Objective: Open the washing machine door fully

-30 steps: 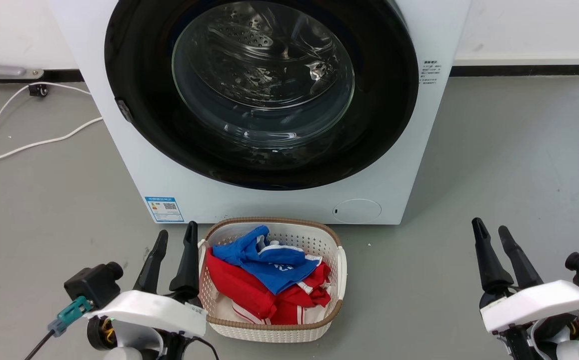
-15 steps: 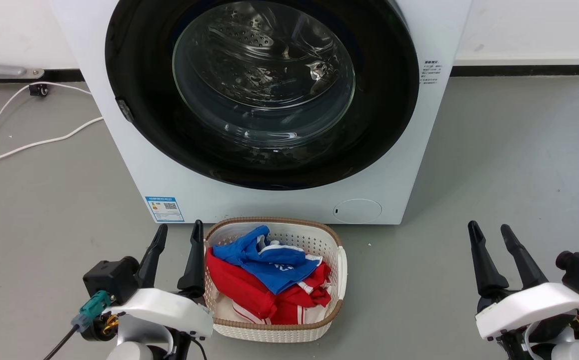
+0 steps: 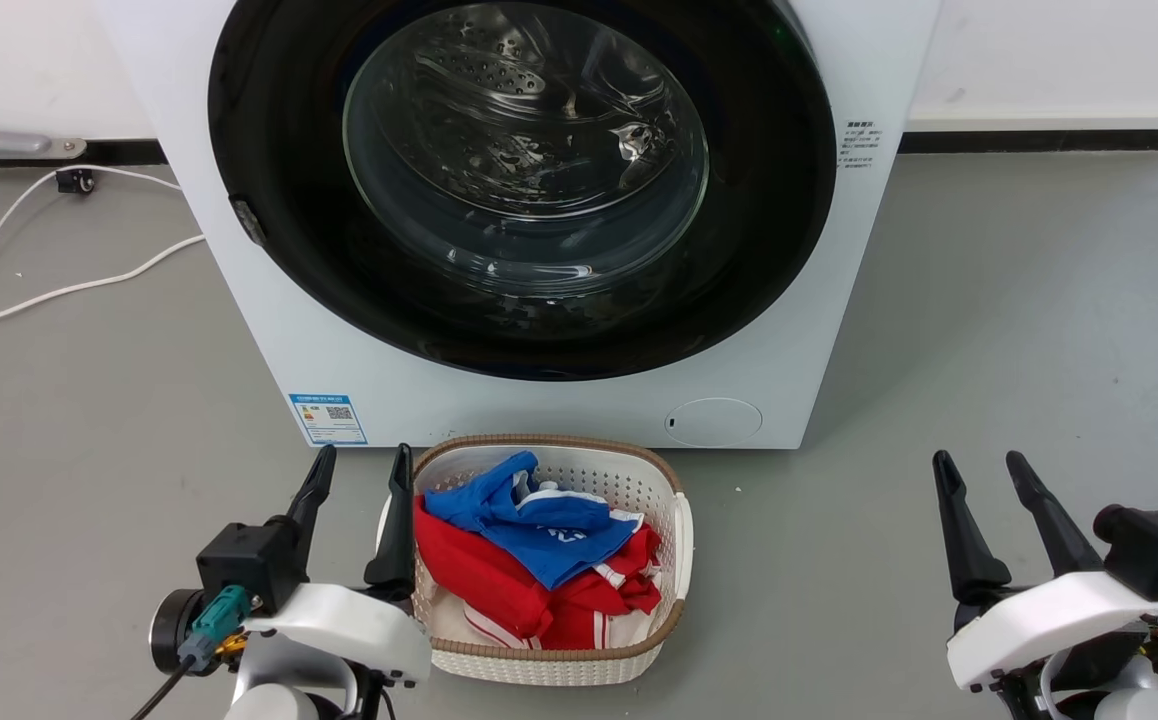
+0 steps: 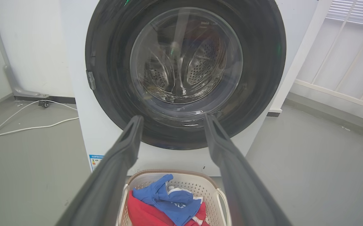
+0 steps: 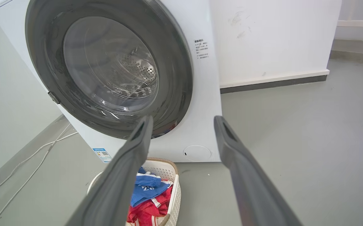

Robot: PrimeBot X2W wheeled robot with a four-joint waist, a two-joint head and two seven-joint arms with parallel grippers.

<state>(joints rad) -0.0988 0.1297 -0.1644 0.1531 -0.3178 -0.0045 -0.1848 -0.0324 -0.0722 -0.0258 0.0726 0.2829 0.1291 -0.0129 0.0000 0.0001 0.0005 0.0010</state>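
Washing machine door (image 3: 524,180): stiff, glossy-slick (glass fragile); I'd hook its left-rim catch (image 3: 247,220); left hand (image 3: 364,452), right hand (image 3: 976,456) spread, empty.

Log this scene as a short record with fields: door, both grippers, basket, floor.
door: washing machine door shut against the washing machine
left gripper: jaws open, holding nothing, beside left rim of basket
right gripper: jaws open, holding nothing, above floor right of basket
basket: on floor before the machine, red and blue clothes inside
floor: white cable at left
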